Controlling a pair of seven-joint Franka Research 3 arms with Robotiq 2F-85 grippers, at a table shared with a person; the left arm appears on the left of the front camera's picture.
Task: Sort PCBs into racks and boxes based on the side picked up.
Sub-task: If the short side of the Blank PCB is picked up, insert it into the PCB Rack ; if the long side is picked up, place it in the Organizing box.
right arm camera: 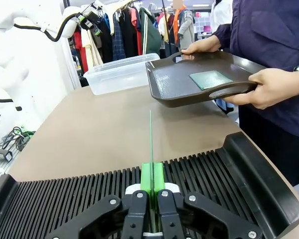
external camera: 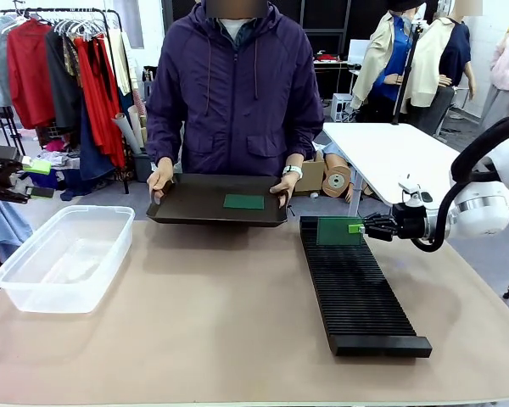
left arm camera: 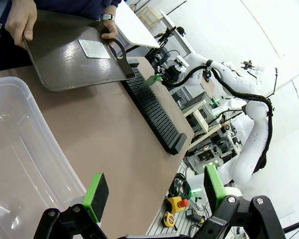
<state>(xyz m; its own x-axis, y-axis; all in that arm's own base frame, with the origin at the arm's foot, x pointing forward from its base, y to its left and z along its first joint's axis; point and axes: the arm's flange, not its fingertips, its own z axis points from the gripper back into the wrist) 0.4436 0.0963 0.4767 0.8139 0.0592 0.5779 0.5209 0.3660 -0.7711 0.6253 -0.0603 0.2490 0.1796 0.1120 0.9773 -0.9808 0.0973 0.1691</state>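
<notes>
While my right gripper pins a PCB upright at the far end of the rack, my left gripper gapes. Open tabletop lies alongside.

No lettering, label, brand, number or sign can be read in any view. A pale patterned face is seen on the PCB lying on the tray, but no print can be made out on it. The upright PCB at the far end of the rack is seen as plain green, too small for any marking to be told.
</notes>
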